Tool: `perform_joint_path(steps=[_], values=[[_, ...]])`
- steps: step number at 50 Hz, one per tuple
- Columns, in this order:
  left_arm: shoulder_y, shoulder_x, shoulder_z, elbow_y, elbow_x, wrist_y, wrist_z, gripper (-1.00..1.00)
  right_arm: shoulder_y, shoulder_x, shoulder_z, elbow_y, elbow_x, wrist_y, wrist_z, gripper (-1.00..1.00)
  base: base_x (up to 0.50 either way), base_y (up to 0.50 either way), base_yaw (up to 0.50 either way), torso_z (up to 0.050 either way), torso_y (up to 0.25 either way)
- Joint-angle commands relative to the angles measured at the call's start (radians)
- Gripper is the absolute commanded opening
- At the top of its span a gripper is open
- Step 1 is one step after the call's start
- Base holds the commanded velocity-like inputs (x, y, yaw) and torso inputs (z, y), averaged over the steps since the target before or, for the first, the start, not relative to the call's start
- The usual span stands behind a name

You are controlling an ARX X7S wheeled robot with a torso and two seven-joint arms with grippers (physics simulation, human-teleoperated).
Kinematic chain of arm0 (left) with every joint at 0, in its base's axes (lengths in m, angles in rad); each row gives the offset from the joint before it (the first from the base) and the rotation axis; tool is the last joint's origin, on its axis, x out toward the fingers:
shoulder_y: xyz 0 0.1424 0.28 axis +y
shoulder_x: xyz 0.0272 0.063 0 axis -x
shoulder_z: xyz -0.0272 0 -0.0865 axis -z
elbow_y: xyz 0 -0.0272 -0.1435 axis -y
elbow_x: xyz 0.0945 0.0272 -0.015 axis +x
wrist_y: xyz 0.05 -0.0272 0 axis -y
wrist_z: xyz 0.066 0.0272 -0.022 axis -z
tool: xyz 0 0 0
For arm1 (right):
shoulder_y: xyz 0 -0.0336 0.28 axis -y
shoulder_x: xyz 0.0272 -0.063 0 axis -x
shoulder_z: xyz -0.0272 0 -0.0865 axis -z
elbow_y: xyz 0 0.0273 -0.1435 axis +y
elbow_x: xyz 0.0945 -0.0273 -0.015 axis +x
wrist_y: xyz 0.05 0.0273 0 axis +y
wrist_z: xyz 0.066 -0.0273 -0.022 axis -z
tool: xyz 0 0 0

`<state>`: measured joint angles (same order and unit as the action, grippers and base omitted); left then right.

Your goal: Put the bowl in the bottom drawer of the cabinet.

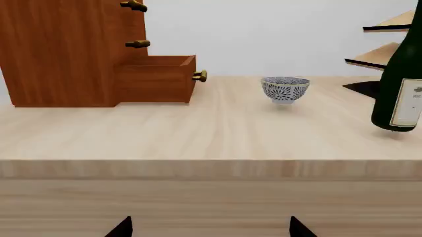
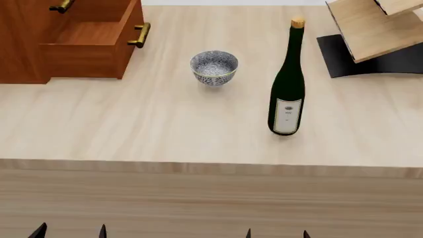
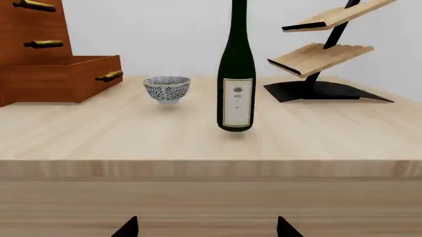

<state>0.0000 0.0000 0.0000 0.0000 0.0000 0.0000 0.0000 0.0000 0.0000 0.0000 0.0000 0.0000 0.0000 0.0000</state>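
The bowl (image 2: 214, 68) (image 1: 285, 89) (image 3: 167, 89), small and white with a blue-grey pattern, stands upright on the table, to the right of the cabinet (image 2: 20, 39) (image 1: 59, 49) (image 3: 33, 29). The bottom drawer (image 2: 89, 44) (image 1: 155, 79) (image 3: 63, 76) is pulled out and shows nothing inside in the head view. My left gripper (image 2: 71, 232) (image 1: 211, 228) and right gripper (image 2: 278, 233) (image 3: 205, 228) hang in front of the table's front face, well short of the bowl. Both are open, with only their dark fingertips showing and nothing between them.
A tall dark wine bottle (image 2: 288, 84) (image 3: 236, 74) (image 1: 402, 89) stands right of the bowl. A light wooden rack (image 2: 370, 29) (image 3: 323, 54) on a black base fills the far right corner. The table's front edge (image 2: 211, 168) runs across between my grippers and everything on the table.
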Motion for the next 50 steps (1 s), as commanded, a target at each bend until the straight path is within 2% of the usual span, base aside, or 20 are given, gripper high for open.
perform_joint_path(steps=[1, 10, 15, 27, 44, 50], values=[[0.000, -0.010, 0.011, 0.000, 0.000, 0.000, -0.011, 1.00, 0.000, 0.009, -0.013, 0.000, 0.000, 0.000, 0.013, 1.00, 0.00, 0.00, 0.00, 0.000, 0.000], [-0.005, -0.041, 0.051, 0.030, -0.022, -0.031, -0.042, 1.00, 0.005, 0.041, -0.051, -0.031, 0.018, 0.027, 0.055, 1.00, 0.00, 0.00, 0.00, 0.002, 0.000], [-0.016, -0.051, 0.066, 0.054, -0.031, -0.082, -0.053, 1.00, 0.010, 0.053, -0.078, -0.046, 0.010, 0.052, 0.065, 1.00, 0.00, 0.00, 0.00, 0.047, 0.046], [0.003, -0.075, 0.076, 0.137, -0.048, -0.100, -0.081, 1.00, 0.001, 0.071, -0.084, -0.076, 0.028, 0.068, 0.106, 1.00, 0.00, 0.00, 0.00, 0.050, 0.051], [0.012, -0.101, 0.096, 0.175, -0.074, -0.120, -0.100, 1.00, -0.018, 0.098, -0.123, -0.189, -0.005, 0.123, 0.152, 1.00, 0.00, 0.49, 0.00, 0.050, 0.052], [-0.014, -0.105, 0.106, 0.209, -0.068, -0.218, -0.127, 1.00, -0.004, 0.105, -0.141, -0.214, 0.000, 0.169, 0.152, 1.00, 0.00, 0.24, 0.00, 0.050, 0.051]])
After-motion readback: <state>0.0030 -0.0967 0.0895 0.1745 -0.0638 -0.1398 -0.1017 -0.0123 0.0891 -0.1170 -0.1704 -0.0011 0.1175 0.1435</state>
